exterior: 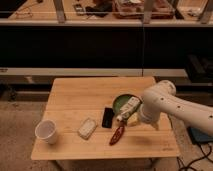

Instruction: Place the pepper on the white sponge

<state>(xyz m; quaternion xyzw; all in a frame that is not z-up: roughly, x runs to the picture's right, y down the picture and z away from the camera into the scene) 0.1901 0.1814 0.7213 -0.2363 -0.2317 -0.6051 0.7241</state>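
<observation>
Reaching in from the right, my white arm (170,104) hides the right side of the green dish (119,101) and is cut off at the picture's right edge. My tool (124,118) hangs at the dish's near rim, to the right of the upper end of the pepper (118,134). Its jaws stand apart, released, grasping nothing. A pale patch beside the tool is too blurred for me to name.

The pepper lies flat on the wooden surface (75,95), tapering toward the front edge. A black block (107,117) lies just to its left. Further left, the white sponge (87,128) rests flat, apart from both. A white paper cup (46,131) stands upright near the front left corner.

The dish holds a long white item; what it is, I cannot tell.
</observation>
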